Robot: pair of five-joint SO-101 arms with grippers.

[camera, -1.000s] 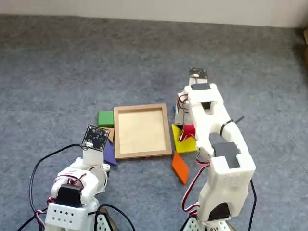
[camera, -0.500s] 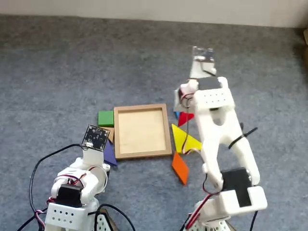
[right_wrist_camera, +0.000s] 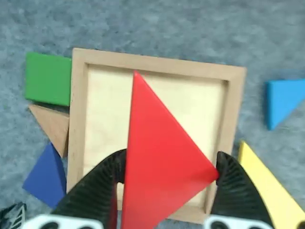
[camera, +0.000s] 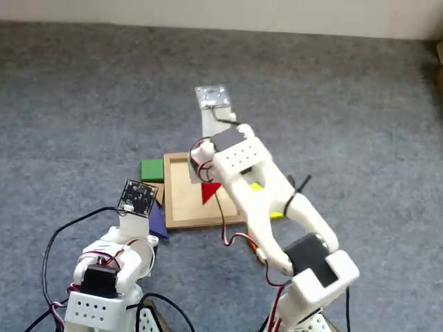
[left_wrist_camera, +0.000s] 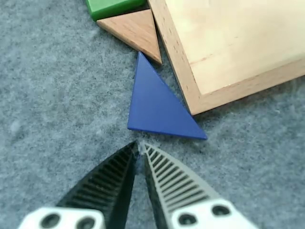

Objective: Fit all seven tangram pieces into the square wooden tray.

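Note:
My right gripper (right_wrist_camera: 167,179) is shut on the large red triangle (right_wrist_camera: 157,162) and holds it over the square wooden tray (right_wrist_camera: 78,119). From above, the red triangle (camera: 210,192) hangs over the tray's (camera: 172,207) right half, under the right arm. My left gripper (left_wrist_camera: 139,148) is shut and empty, its tips just short of a dark blue triangle (left_wrist_camera: 155,107) on the carpet beside the tray rim (left_wrist_camera: 178,62). A tan triangle (left_wrist_camera: 136,28) and a green square (left_wrist_camera: 112,5) lie farther along that same side.
A light blue triangle (right_wrist_camera: 283,100) and a yellow triangle (right_wrist_camera: 267,186) lie on the carpet off the tray's right side. The yellow triangle (camera: 277,213) is partly covered by the right arm. Grey carpet spreads all around.
The right arm has lifted the red triangle from the carpet right of the tray and swung left, bringing it over the tray. The left arm has stayed still.

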